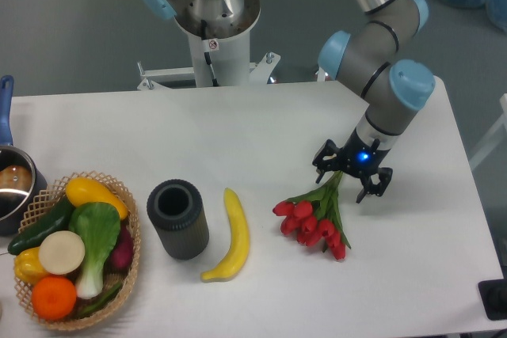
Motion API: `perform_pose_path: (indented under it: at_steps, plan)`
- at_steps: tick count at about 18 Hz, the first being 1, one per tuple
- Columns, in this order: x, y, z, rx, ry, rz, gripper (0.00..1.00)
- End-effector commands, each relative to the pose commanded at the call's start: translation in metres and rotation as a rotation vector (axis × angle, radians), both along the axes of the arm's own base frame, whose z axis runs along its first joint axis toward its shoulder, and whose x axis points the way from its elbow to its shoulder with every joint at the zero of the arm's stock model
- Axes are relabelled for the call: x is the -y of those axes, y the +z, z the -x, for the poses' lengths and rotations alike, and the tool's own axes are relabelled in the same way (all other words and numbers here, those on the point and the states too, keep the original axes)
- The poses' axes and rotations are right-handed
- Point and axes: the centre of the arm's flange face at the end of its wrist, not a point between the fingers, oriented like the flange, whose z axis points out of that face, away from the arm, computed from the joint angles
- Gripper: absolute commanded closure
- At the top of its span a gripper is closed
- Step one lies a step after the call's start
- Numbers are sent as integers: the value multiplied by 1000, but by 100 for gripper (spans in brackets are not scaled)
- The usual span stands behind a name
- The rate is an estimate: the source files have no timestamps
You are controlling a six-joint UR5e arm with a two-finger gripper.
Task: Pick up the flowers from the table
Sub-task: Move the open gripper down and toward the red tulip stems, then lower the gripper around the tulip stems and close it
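The flowers [314,223] are a small bunch of red tulip buds with green stems and leaves. They lie on the white table [261,128] right of centre, buds toward the front, stems pointing back right. My gripper [352,173] points down over the stem end, its black fingers [323,161] spread to either side of the stems. The jaws look open, and the stem tips are hidden under the gripper body. The tan band does not show.
A yellow banana [230,237] lies left of the flowers, and a dark grey cylinder cup [177,218] stands left of it. A wicker basket [130,219] of vegetables and fruit sits at the front left. A pot [11,187] is at the left edge. The arm's base [214,33] stands behind the table.
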Motion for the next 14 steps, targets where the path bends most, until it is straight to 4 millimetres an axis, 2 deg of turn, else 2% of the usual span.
perform_pose_path:
  at_steps: [14]
  plan:
    - [-8,-9,-4,24,-22,-21,0]
